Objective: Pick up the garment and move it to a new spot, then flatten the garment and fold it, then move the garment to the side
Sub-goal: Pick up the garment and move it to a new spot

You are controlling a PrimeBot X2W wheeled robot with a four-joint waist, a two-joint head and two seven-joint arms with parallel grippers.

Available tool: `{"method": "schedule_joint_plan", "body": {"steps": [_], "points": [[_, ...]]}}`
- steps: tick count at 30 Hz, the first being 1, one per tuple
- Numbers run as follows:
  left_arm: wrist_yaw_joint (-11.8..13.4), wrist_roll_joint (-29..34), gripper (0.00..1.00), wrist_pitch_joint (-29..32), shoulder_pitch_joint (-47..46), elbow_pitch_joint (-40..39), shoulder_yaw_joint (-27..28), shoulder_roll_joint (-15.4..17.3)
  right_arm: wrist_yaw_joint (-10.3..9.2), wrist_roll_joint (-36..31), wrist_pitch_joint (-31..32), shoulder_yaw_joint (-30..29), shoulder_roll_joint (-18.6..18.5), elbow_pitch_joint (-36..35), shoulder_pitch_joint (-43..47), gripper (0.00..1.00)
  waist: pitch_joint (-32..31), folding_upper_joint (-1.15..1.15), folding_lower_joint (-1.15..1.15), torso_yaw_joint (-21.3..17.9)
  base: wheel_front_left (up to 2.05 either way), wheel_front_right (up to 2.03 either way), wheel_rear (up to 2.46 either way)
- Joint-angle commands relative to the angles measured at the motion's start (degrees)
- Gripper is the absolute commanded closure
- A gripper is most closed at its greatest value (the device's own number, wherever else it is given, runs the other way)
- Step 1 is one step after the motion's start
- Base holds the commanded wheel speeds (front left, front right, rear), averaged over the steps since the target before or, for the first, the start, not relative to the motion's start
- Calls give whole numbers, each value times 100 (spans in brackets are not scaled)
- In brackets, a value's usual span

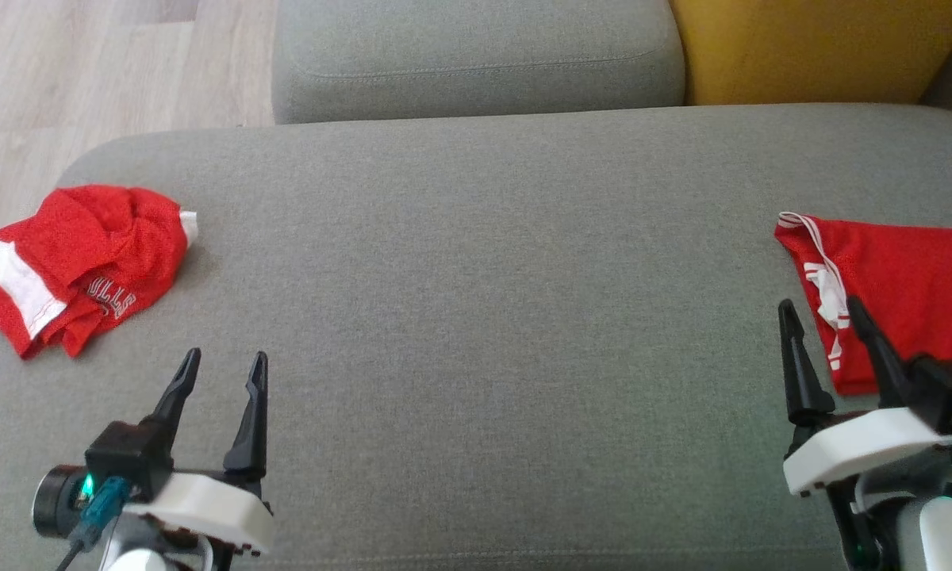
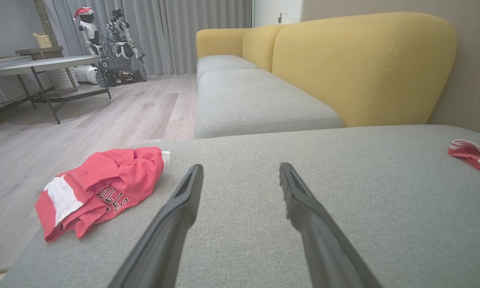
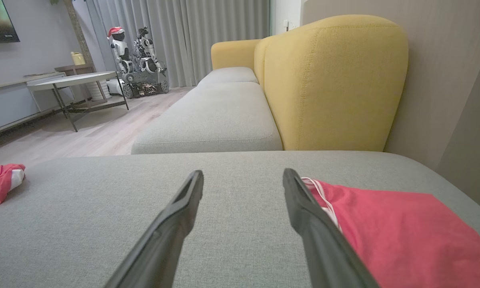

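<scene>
Spanning the scene, the grey sofa seat (image 1: pixel 476 317) carries a flat red garment (image 1: pixel 904 293) at its right edge and a crumpled red garment (image 1: pixel 87 262) at its left edge. The left end effector (image 1: pixel 227 357) and right end effector (image 1: pixel 819 305) hover above it, both wide and empty.

The left gripper (image 1: pixel 226 357) and right gripper (image 1: pixel 819 305) each have two long tapering black fingers (image 1: pixel 176 390) on a rounded white shell (image 1: pixel 206 507), the left's beside a small green light (image 1: pixel 87 482).
</scene>
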Motion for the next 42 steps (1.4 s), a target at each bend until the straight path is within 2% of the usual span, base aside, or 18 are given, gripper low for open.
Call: {"method": "schedule_joint_plan", "body": {"steps": [1,7,18,24,32,42], "points": [[42,28,0,7,-292,-188,251,169,-4,-40,-4,103,-22,-237,-185,0,1,0,0,24,0,0,0],[72,17,0,-18,-355,-203,315,182,-4,-60,8,54,-19,-331,-138,0,3,0,0,336,0,0,0],[156,-23,0,-62,-315,-229,486,273,-4,-63,47,324,-9,-438,-123,0,-75,0,0,1417,0,0,0],[183,-51,0,-63,-262,-243,525,318,-4,-32,19,451,-2,-384,-132,0,-104,0,0,1849,0,0,0],[194,-83,0,-72,-236,-263,551,343,-4,-8,-3,490,5,-311,-161,0,-118,0,0,2047,0,0,0],[223,-93,0,-86,-246,-290,552,333,-4,-2,15,498,8,-286,-173,0,-94,0,0,2054,0,0,0]]}}
